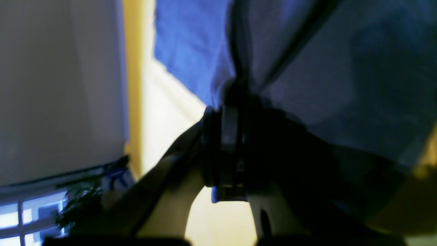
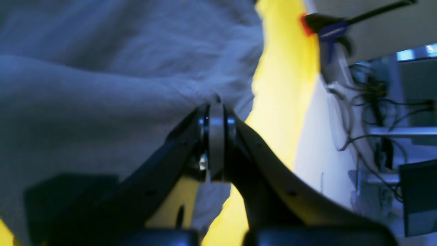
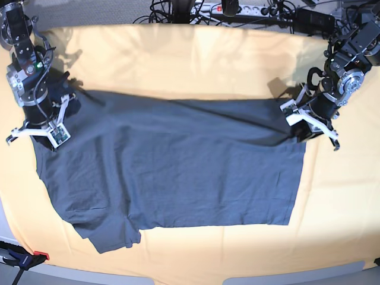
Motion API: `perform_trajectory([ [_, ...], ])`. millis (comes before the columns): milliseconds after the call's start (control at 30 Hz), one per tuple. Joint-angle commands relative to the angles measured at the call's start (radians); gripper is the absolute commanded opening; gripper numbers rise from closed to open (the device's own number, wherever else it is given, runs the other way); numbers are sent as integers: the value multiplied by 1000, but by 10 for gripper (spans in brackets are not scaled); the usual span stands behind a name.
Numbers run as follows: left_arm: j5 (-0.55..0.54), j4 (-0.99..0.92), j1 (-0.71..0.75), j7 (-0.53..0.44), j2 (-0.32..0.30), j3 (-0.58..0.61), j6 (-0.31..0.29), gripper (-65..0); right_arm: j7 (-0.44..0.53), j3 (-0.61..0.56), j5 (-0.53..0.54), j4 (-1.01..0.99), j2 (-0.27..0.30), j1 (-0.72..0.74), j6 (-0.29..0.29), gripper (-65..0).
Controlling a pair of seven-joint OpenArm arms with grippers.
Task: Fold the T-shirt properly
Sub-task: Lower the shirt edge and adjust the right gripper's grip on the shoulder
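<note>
— Orange-yellow cloth (image 3: 196, 59) covers the whole tabletop, with cables and a power strip (image 3: 237, 9) along the far edge. Where does the T-shirt (image 3: 178, 172) lie?

— Spread across the middle of the cloth, dark slate-grey, its long top edge running left to right. One sleeve (image 3: 107, 234) sticks out at the near left; the hem side sits at the right.

— And the arms?

— The right gripper (image 2: 215, 102) is at the far-left corner of the shirt, fingers (image 2: 201, 136) pressed together on a pinch of fabric. The left gripper (image 1: 235, 85) is at the far-right corner, fingers together on a bunched fold there as well; its view is blurred and dark, but the cloth clearly gathers into the tips.

— So the step looks like carrying that far edge over for a fold?

— That's my reading. To do it well, I'd lift both corners evenly so the edge between them stays taut and level, then bring it toward the near edge in one even sweep. Uneven height would drag wrinkles across the body.

— Risks?

— A thin pinch could slip, and the near-left sleeve may end up lying crooked unless it is tucked.
</note>
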Motion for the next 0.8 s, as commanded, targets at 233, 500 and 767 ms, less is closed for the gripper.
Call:
perform_trajectory([
  [233,9,11,-11,-23,-19,-13,21,-650,37,10,48,12,31,32,88,-650],
  [500,6,11,-11,-26,-14,-13,-9,-650,42,10,41,12,99,32,23,-650],
  [767,6,11,-11,-26,-14,-13,-9,-650,103,10,53,-115,92,72,23,-650],
])
